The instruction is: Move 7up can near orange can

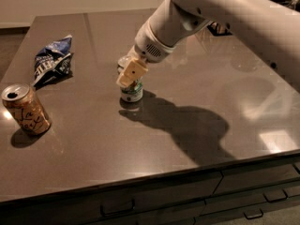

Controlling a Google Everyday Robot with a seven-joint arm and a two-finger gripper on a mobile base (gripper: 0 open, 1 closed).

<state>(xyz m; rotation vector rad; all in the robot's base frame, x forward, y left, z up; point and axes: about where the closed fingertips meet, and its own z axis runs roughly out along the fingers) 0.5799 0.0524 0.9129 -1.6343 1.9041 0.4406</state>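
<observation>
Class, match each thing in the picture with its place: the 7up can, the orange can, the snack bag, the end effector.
Things:
1. 7up can
2. orange can
3. snack bag
4. end effector

Places:
a. far left, behind the orange can
b. at the 7up can's upper part
c. middle of the table
d. front left, near the edge

Pairs: 1-c, 2-d, 3-a, 4-b.

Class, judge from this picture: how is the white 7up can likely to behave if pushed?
The 7up can stands upright and narrow, mid-table, with the gripper at its upper part, so a high push would probably tip it. Being round, it would likely roll once down. The glossy table suggests a low push may slide it easily.
</observation>
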